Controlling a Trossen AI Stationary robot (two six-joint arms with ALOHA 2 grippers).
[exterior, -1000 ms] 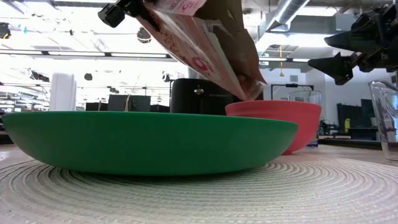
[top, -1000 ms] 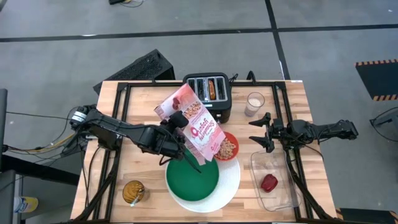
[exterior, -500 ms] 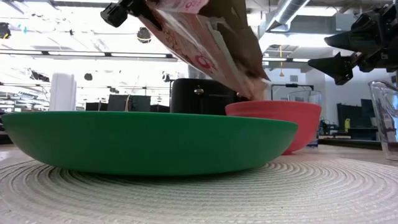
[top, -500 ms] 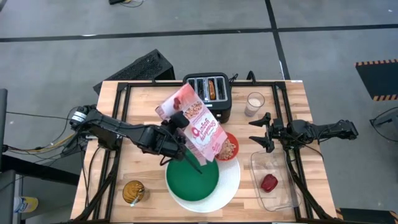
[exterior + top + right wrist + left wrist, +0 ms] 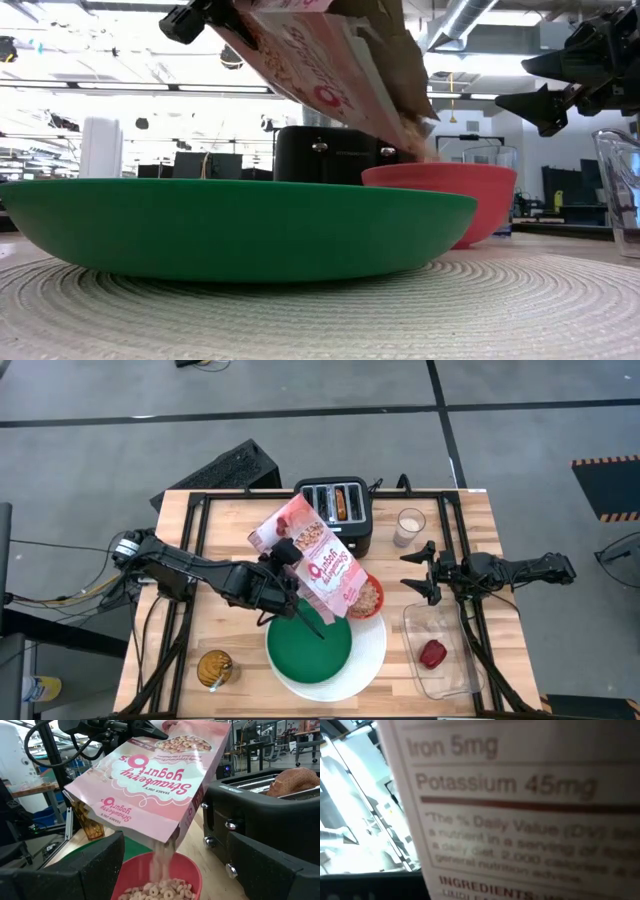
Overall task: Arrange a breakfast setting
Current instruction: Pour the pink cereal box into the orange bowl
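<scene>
Cereal box (image 5: 318,560): tipped steeper than before, now pouring into red bowl (image 5: 367,597). Left gripper (image 5: 283,573) jaws clamp box; right gripper (image 5: 418,571) jaws open, aloft.

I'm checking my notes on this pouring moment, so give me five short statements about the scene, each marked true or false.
1. The left pincer holds the pink cereal box tilted over the red bowl. True.
2. The red bowl is empty. False: it holds cereal rings, and more cereal is falling from the box.
3. The green plate lies on the large white plate. True.
4. The right pincer grips the glass of milk. False: it is open, apart from the glass.
5. The toaster has nothing in its slots. False: bread shows in one slot.
</scene>
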